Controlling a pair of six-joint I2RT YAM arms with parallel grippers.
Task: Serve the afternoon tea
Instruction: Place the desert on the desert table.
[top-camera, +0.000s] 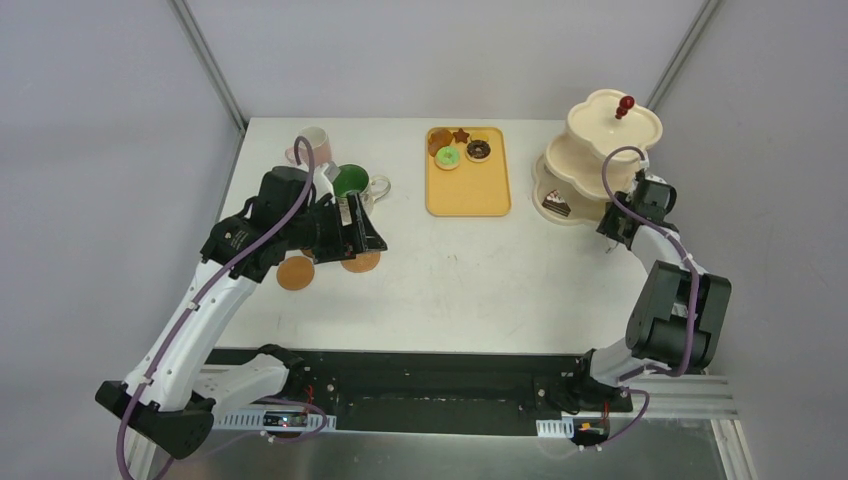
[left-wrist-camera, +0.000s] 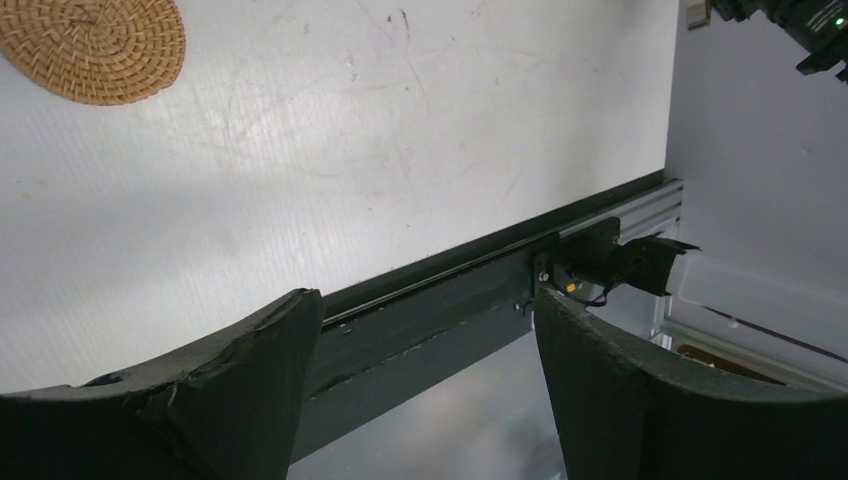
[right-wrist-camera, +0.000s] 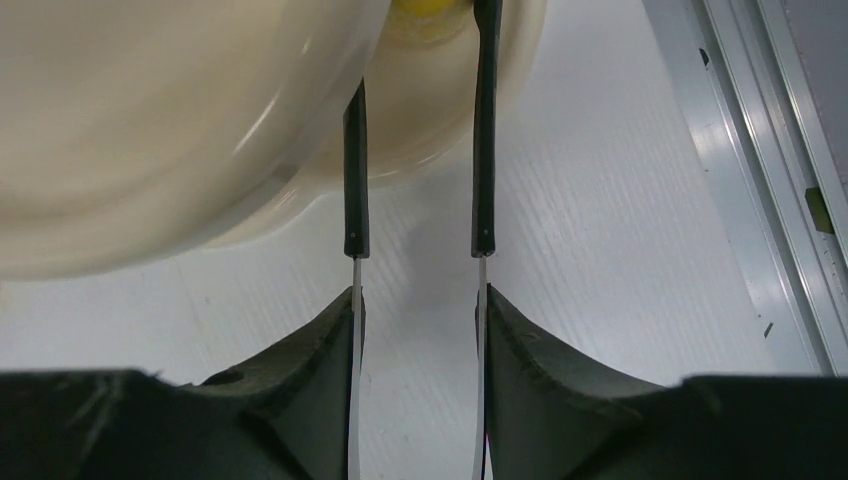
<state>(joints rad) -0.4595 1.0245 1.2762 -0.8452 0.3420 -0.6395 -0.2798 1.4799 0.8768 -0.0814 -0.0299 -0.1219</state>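
The left gripper (top-camera: 368, 238) (left-wrist-camera: 422, 300) hung over the desk (top-camera: 450, 290) at centre left of the overhead frame. Its fingers were spread wide with nothing between them. Just below it lay the left coaster (top-camera: 295, 272), in the clear, and the right coaster (top-camera: 362, 263), partly covered by the gripper. Behind the arm, toward the upper left, stood the pink mug (top-camera: 312, 145) and the green-lined mug (top-camera: 352, 182).

At top centre the tray (top-camera: 467, 195) carried four pastries (top-camera: 447, 157) bunched at its far end. The stand (top-camera: 600, 125), red knob (top-camera: 625, 103) on top, filled the upper right, with a cake slice (top-camera: 555, 205) on its lowest tier.

The right gripper (top-camera: 618, 222) (right-wrist-camera: 420, 300) sat close against the stand's lower right side. From overhead, the arm and its cable hid what it held. Only its wrist camera showed the tongs (right-wrist-camera: 484, 150). The gripper was clamped on their two thin arms, one against each finger's inner face. The black tips were apart and reached up to the stand's (right-wrist-camera: 150, 120) pale rim, which crowded the upper left of that frame. A yellow patch (right-wrist-camera: 425, 8) showed at the top edge between the tips, too cropped to identify.

The left wrist view alone revealed the woven coaster (left-wrist-camera: 95, 45) in its upper left corner, though which of the two it was cannot be told. It also showed scuff marks across the white desk (left-wrist-camera: 400, 150) and a black rail (left-wrist-camera: 440, 300) along the desk's edge.
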